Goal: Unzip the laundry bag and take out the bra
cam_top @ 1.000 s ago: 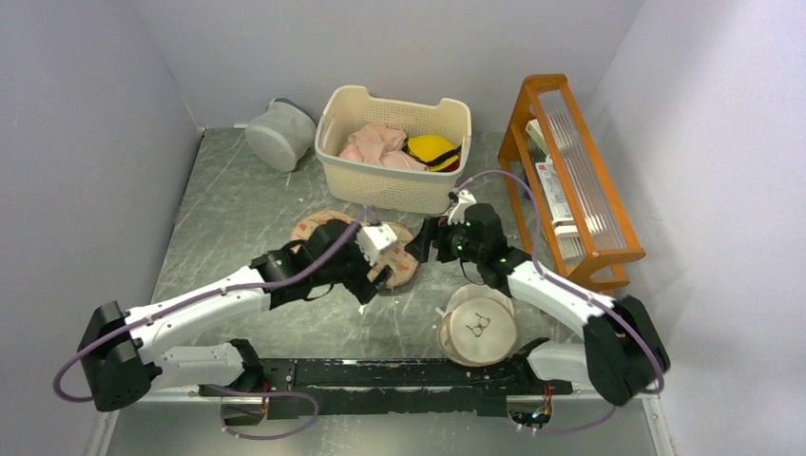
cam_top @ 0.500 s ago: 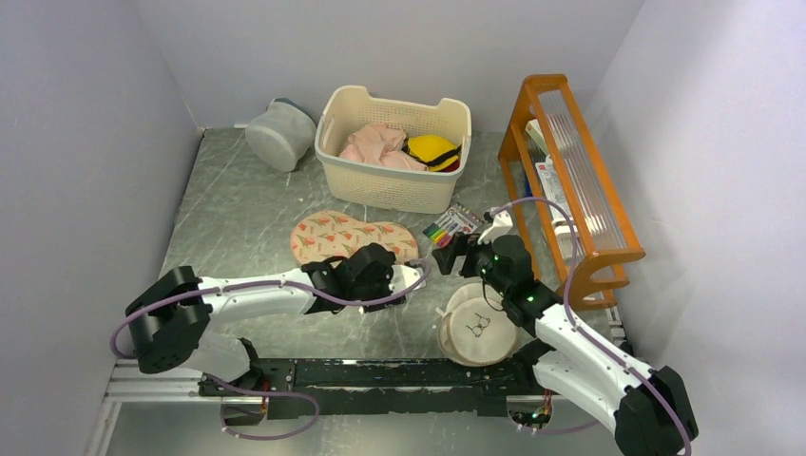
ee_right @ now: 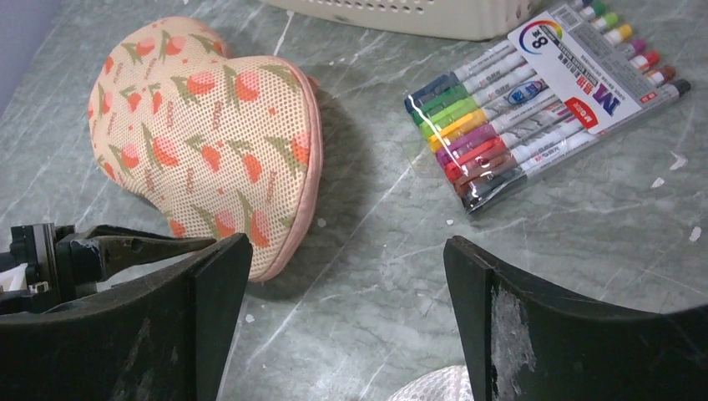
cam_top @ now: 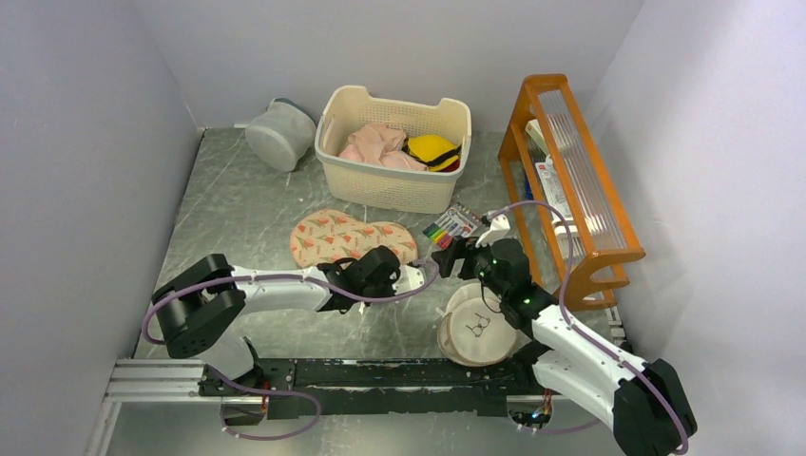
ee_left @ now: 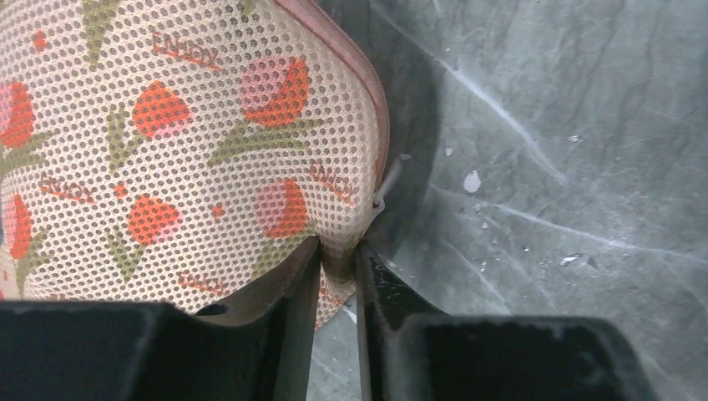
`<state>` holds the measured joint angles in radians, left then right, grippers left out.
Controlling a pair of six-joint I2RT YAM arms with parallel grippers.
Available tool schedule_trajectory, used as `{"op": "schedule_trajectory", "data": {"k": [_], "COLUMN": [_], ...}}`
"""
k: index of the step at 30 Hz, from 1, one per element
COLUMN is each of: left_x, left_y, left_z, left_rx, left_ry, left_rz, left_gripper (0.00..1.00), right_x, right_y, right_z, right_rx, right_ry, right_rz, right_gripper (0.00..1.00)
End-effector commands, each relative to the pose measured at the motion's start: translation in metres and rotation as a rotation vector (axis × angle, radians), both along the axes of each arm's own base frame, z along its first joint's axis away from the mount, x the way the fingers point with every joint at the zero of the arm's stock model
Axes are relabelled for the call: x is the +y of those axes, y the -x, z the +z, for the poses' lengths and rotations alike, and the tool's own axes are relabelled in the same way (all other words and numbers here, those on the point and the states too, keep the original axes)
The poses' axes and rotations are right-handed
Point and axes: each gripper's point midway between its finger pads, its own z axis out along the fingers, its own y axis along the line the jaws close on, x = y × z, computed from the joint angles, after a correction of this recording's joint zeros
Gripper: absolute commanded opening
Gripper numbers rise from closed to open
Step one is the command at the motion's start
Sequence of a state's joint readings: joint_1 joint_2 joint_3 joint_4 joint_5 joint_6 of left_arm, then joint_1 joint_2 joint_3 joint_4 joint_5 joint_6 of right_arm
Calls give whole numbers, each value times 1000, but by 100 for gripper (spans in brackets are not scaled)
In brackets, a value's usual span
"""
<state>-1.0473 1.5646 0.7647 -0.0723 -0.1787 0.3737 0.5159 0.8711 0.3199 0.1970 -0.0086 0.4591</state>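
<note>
The laundry bag (cam_top: 347, 237) lies flat and closed on the table, a cream mesh case with an orange floral print (ee_left: 192, 142) and a pink zip edge (ee_right: 311, 142). My left gripper (cam_top: 407, 268) sits at the near side of its right lobe, shut on a fold of mesh at the rim (ee_left: 338, 261). A small pale tab (ee_left: 382, 196) hangs from the zip just right of the pinch. Over bare table right of the bag, my right gripper (cam_top: 447, 255) is open and holds nothing (ee_right: 346, 251). The bra is hidden.
A cream basket (cam_top: 390, 185) with pink and yellow items stands behind the bag. A pack of markers (cam_top: 451, 225) (ee_right: 543, 92) lies beyond the right gripper. A round cream pouch (cam_top: 478, 328) sits under the right arm. An orange rack (cam_top: 570, 171) stands right, a grey bag (cam_top: 278, 133) back left.
The left arm came down to the bag's near right edge, and its jaws closed on the mesh. The right arm pulled back toward the right.
</note>
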Motion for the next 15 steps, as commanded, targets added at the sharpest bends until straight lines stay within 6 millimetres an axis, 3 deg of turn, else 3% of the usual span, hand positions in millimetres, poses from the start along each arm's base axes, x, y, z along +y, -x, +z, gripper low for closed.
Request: {"op": "schedule_trajectory", "data": {"k": [1, 5, 7, 10, 15], "left_x": [-1, -2, -4, -5, -6], "left_y": [-16, -21, -23, -26, -25], "left_z": [10, 21, 28, 37, 51], "left_rx": [-29, -11, -2, 9, 12], "left_ry": [29, 69, 100, 142, 184], "left_rz": [64, 89, 101, 117, 120], "left_gripper": [25, 7, 7, 7, 7], "right_x": [-2, 11, 19, 34, 63], "right_y": [-5, 4, 8, 15, 32], "right_z": [6, 4, 1, 1, -3], "right_rx": [-64, -65, -61, -55, -19], "right_ry": [-15, -3, -18, -53, -174], "right_rz": [-11, 101, 149, 239, 392], "right_gripper": [87, 85, 82, 64, 60]}}
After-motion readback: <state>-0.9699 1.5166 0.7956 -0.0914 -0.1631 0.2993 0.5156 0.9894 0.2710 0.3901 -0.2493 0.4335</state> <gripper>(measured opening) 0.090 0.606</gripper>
